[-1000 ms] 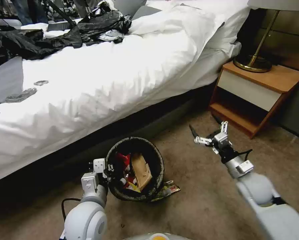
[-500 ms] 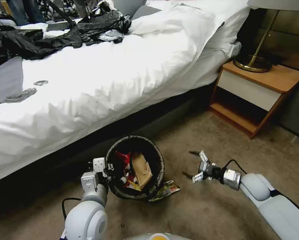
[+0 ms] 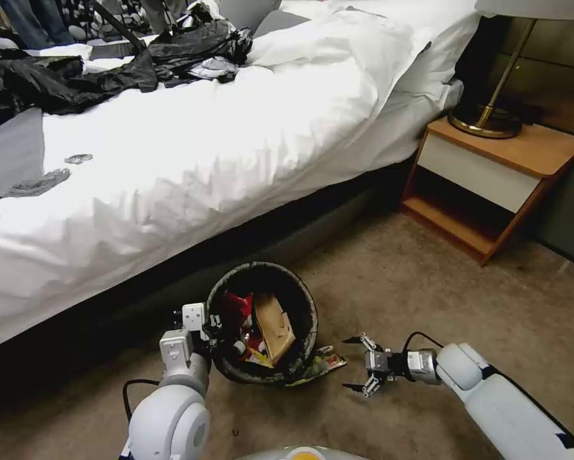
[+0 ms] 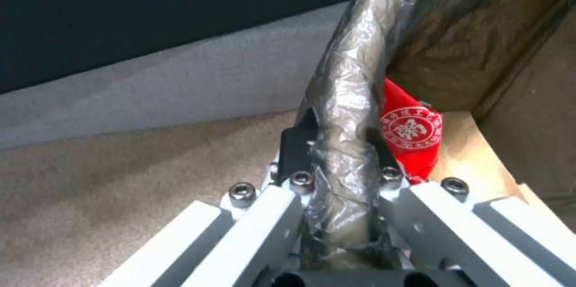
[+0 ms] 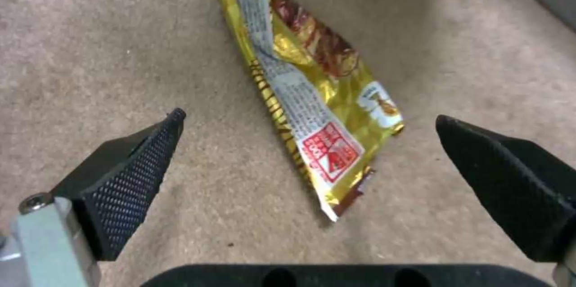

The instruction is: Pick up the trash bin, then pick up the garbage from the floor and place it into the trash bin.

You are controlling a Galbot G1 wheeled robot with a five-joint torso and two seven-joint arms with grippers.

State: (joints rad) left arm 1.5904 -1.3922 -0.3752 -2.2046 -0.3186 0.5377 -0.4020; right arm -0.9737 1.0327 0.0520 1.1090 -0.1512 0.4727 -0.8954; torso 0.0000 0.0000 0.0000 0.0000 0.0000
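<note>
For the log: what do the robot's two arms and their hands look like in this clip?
Both arms have smooth white-grey rounded shells. The left hand has boxy white-grey blocks, silver hex bolts and short black fingers, with a black cable looping at its wrist. The right hand sits on a silver metal wrist section with a thin black cable; its black wedge-shaped fingertips have dimpled, grid-textured pads.

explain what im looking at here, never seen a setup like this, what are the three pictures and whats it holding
It is a two-armed robot tidying a bedroom floor beside a bed. The wide picture comes from a camera on its head; the other two come from cameras on its wrists. The left gripper is clamped on the bag-lined rim of the trash bin, which already holds a red cup and brown paper. The right gripper is low over the carpet, fingers spread, holding nothing. A yellow snack wrapper lies on the carpet in front of it, beside the bin.
</note>
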